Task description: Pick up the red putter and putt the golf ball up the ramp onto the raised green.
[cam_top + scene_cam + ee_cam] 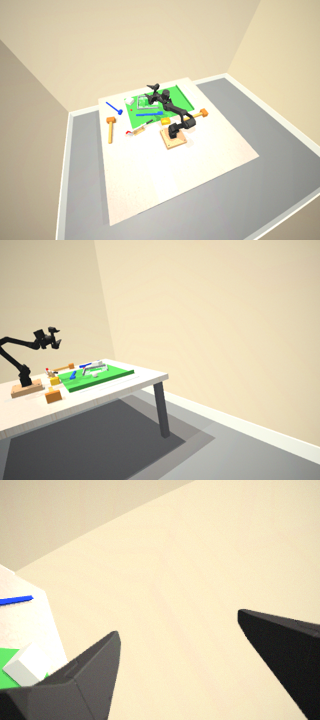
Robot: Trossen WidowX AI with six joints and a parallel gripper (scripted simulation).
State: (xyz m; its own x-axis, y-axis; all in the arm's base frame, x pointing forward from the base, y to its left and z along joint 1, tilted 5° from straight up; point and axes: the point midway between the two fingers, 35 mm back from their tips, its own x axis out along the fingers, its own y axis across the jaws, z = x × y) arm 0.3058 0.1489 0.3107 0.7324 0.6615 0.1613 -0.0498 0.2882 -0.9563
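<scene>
The red putter (128, 133) rests propped on a small tan stand on the pale worktop (155, 167), just off the near-left corner of the green mat (180, 100). Its small red head points away from the mat. A slim shaft seems to run back toward the mat edge over the tan stand, though the detail is too fine to be sure. Propped up and thin like this, it probably needs a grasp from above across the shaft.

The golf ball (95, 374), a small white sphere, sits on the mat close to the grey-railed, glassy raised green (147, 103). The top view hides it under the arm. The rails look meant to stop a ball that arrives.

Further out are lookalike tools. A blue putter (113, 107) lies on the worktop to the left of the mat, and a flat blue bar (149, 113) lies on the mat. There are also a white block (129, 101), a yellow wedge (165, 120) and two wooden mallets with orange heads (110, 129).

The end effector (57, 343) hangs high above the far side of the mat, well apart from the putter. In the wrist view its dark, wedge-shaped fingers frame mostly bare wall. The jaws stand nearly fully apart with nothing between them, so the pickup is not yet begun.
</scene>
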